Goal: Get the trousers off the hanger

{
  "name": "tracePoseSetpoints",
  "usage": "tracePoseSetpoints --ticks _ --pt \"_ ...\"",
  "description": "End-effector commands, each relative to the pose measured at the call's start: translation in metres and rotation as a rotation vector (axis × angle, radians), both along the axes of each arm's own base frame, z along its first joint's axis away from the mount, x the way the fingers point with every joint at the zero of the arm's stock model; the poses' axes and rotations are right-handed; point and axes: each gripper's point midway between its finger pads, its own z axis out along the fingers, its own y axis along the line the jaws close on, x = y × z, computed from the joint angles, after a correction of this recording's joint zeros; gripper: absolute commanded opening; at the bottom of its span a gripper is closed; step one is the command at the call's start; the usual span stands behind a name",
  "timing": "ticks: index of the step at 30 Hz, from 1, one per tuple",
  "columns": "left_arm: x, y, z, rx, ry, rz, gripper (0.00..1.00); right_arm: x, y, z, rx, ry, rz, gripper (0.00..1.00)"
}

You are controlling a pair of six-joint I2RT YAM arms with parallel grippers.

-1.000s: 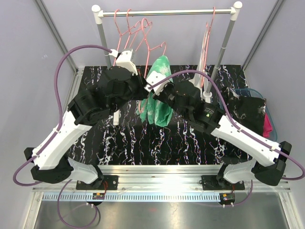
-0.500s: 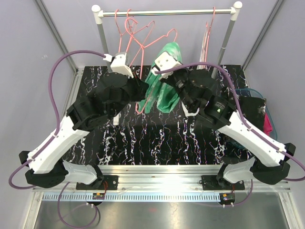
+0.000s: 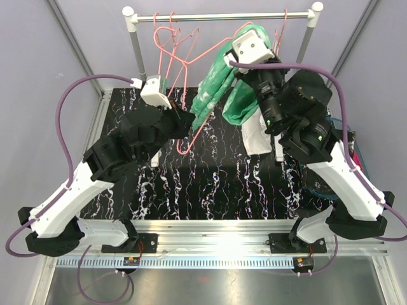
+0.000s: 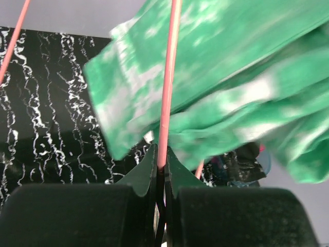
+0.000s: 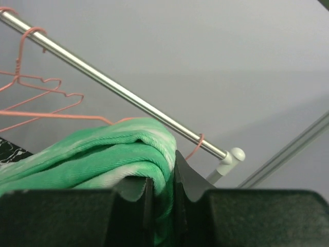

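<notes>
Trousers (image 3: 215, 89) in right pincer (image 5: 163, 175), arm (image 3: 331, 166) aloft

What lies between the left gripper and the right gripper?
Top external view: green-and-white tie-dye cloth trousers span it; the right gripper pinches them, the left gripper clamps the pink wire hanger crossing them.

Top cam: the right gripper (image 3: 254, 32) is way up by the rail (image 3: 216, 16) with the green-and-white trousers (image 3: 213, 89) bunched at its fingers, and the rest of the cloth droops down-left over the black marbled table (image 3: 210, 184). The left gripper (image 3: 186, 121) sits lower at the bottom corner of a pink hanger (image 3: 189, 147) that's tilted across the cloth. A few bare pink hangers (image 3: 166, 35) hang on the rail's left end.
</notes>
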Motion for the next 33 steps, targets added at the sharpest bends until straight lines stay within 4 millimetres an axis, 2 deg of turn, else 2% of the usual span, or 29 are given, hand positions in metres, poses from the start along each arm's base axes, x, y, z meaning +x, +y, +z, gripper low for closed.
tracePoseSetpoints --ticks 1,5,8,9,11,15,17,18,20,21,22,24,25,26,27,28,33 --pt "0.005 0.024 -0.030 0.124 0.037 0.086 0.00 -0.042 -0.082 0.088 0.258 -0.190 -0.099 0.00" --pt "0.007 0.029 -0.043 0.149 0.052 0.095 0.00 -0.054 -0.104 0.097 0.354 -0.197 -0.098 0.00" --pt "0.007 0.032 -0.049 0.151 0.055 0.105 0.00 -0.055 -0.107 0.091 0.347 -0.176 -0.103 0.00" --pt "0.007 0.032 -0.050 0.156 0.056 0.104 0.00 -0.058 -0.117 0.092 0.343 -0.185 -0.137 0.00" --pt "0.006 0.035 -0.050 0.165 0.054 0.107 0.00 -0.060 -0.123 0.091 0.336 -0.180 -0.158 0.00" --pt "0.004 0.043 -0.049 0.182 0.044 0.115 0.00 -0.073 -0.153 0.090 0.356 -0.168 -0.222 0.00" --pt "0.002 0.048 -0.048 0.182 0.035 0.116 0.00 -0.074 -0.162 0.086 0.317 -0.157 -0.270 0.00" --pt "0.001 0.049 -0.047 0.179 0.030 0.114 0.00 -0.081 -0.178 0.085 0.301 -0.159 -0.320 0.00" --pt "-0.002 0.053 -0.048 0.183 0.020 0.108 0.00 -0.078 -0.180 0.073 0.234 -0.150 -0.395 0.00" --pt "-0.003 0.053 -0.047 0.178 0.016 0.107 0.00 -0.087 -0.200 0.072 0.219 -0.157 -0.470 0.00" --pt "-0.004 0.053 -0.047 0.178 0.013 0.100 0.00 -0.080 -0.191 0.057 0.161 -0.135 -0.495 0.00" --pt "-0.005 0.053 -0.047 0.176 0.008 0.094 0.00 -0.084 -0.202 0.043 0.134 -0.095 -0.543 0.00" --pt "-0.005 0.053 -0.047 0.176 0.006 0.089 0.00 -0.077 -0.195 0.029 0.083 -0.075 -0.563 0.00" --pt "-0.006 0.052 -0.045 0.174 0.003 0.084 0.00 -0.077 -0.198 0.022 0.069 -0.073 -0.590 0.00" --pt "-0.005 0.050 -0.046 0.177 0.005 0.079 0.00 -0.084 -0.218 0.021 0.101 -0.091 -0.657 0.00" --pt "-0.006 0.048 -0.046 0.176 0.006 0.067 0.00 -0.079 -0.219 0.009 0.074 -0.073 -0.688 0.00" --pt "-0.008 0.041 -0.047 0.171 0.008 0.030 0.00 -0.063 -0.249 -0.033 0.008 -0.001 -0.866 0.00"
